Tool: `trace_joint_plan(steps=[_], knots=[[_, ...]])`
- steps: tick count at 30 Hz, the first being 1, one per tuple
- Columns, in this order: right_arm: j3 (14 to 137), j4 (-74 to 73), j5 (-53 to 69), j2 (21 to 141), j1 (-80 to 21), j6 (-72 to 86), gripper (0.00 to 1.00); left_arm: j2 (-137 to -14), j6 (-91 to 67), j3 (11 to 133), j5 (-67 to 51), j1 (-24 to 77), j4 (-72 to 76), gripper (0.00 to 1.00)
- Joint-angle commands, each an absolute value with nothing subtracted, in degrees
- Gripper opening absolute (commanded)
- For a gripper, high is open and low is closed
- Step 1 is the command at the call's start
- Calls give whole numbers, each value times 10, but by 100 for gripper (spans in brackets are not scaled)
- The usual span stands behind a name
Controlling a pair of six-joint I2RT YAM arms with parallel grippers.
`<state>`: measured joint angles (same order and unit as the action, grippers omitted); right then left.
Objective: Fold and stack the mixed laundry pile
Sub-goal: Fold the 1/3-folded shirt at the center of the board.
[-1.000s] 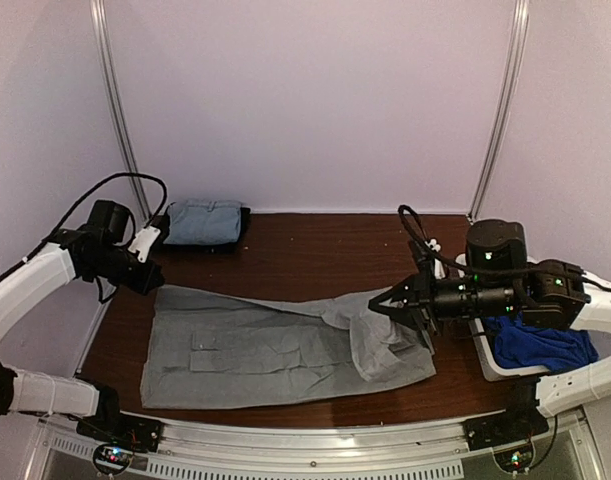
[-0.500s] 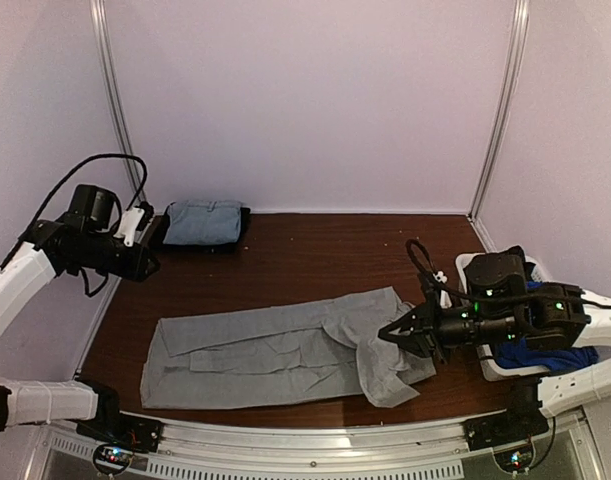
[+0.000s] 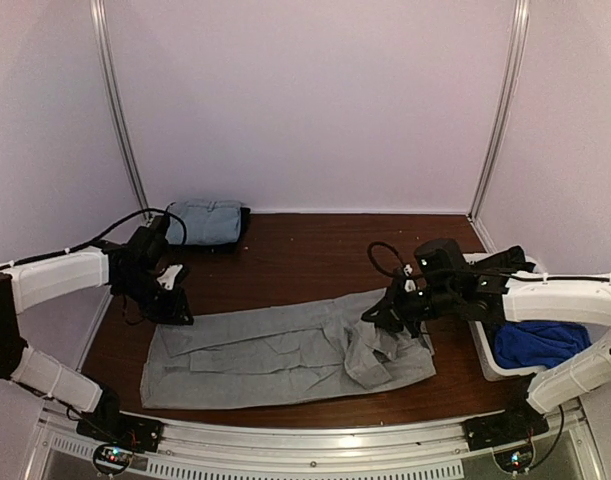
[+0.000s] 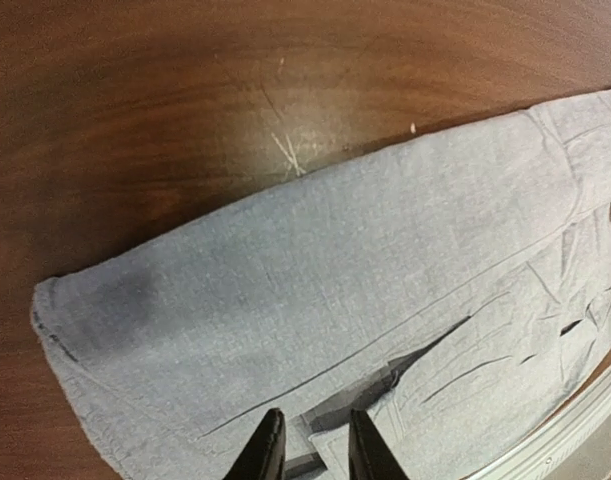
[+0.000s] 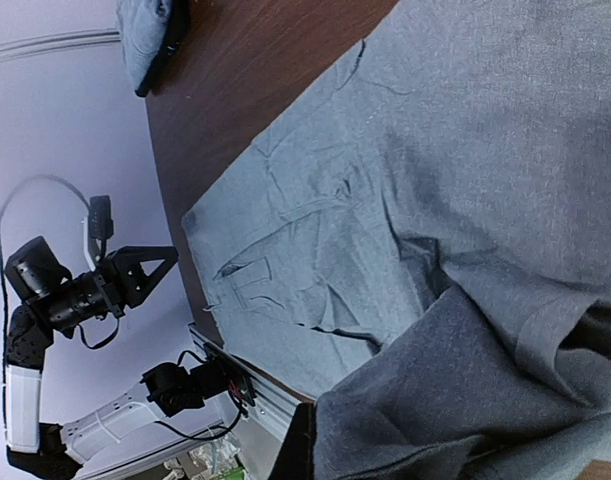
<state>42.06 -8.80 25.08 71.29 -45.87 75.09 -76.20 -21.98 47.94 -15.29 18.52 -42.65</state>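
The grey trousers (image 3: 275,350) lie across the near part of the brown table (image 3: 315,250). Our right claw (image 3: 377,315) pinches a bunched bit at their right end. Our left claw (image 4: 310,452) hangs over their far left corner, fingers (image 4: 268,450) a little apart, holding nothing. We think a pull could drag the trousers along the wood, since nothing pins the left end. The pinch looks small, so it could slip and the fold land crooked.

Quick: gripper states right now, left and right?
Left gripper: open, empty, above the grey trousers.
Right gripper: closed, holding a fold of the grey trousers.
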Motion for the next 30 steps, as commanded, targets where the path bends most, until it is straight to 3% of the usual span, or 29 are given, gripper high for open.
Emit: trace_joint_plan(steps=[1, 9, 19, 24, 29, 30], knots=[[458, -23, 340, 813, -430, 672, 0, -824, -255, 468, -174, 203, -355, 22], [491, 9, 387, 938, -363, 622, 0, -989, -248, 551, -132, 207, -345, 16], [677, -57, 447, 1029, -264, 537, 0, -1134, -226, 754, -121, 167, -356, 15], [661, -25, 455, 948, -266, 590, 0, -1123, -195, 854, -113, 166, -390, 22], [511, 51, 425, 813, -288, 714, 1, -1041, -176, 815, -118, 174, -366, 26], [478, 47, 413, 788, -298, 729, 5, -1017, -169, 801, -114, 180, -360, 27]])
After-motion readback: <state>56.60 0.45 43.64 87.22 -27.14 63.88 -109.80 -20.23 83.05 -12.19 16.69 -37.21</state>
